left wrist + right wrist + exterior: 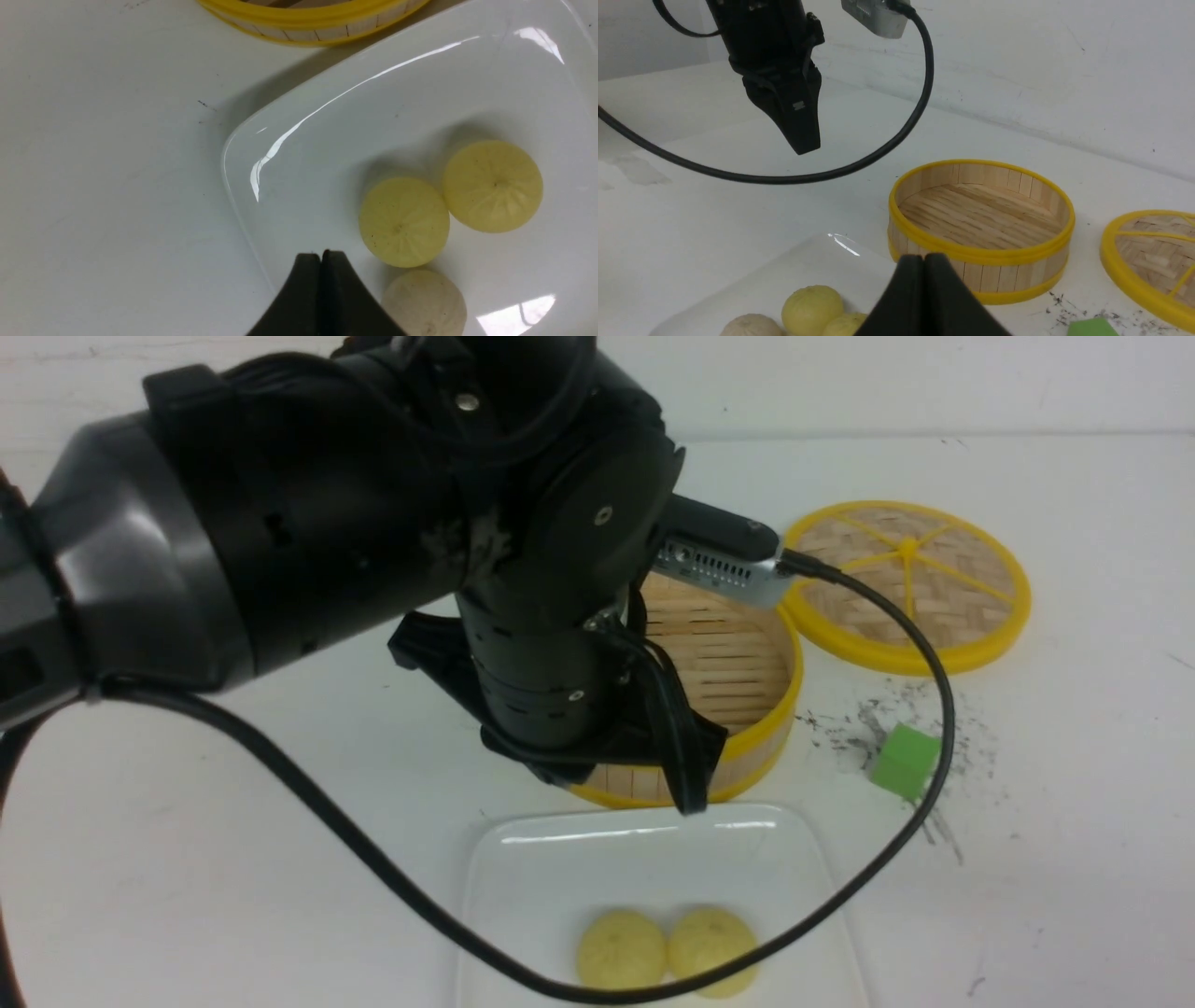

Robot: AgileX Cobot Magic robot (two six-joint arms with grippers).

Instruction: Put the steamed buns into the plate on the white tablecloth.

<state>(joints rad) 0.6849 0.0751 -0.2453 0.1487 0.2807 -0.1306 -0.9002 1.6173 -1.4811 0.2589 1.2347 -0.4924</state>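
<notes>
Three steamed buns lie in the plate [373, 116] on the white tablecloth [233, 859]. Two are pale yellow [404, 221] [493, 185] and one is cream-white [425, 303]. The front view shows only the yellow pair [621, 949] [711, 947] near the plate's [560, 896] front. My left gripper [691, 807] hangs shut and empty above the plate's far edge; in its wrist view its tips [321, 254] sit beside the buns, apart from them. My right gripper [924, 256] is shut on nothing, raised well above the table, and hidden in the front view.
The bamboo steamer basket [747, 663] stands empty just behind the plate. Its round lid [910, 583] lies to the right of it. A green block [904, 761] sits on the scribble marks right of the basket. A black cable [887, 859] loops over the plate.
</notes>
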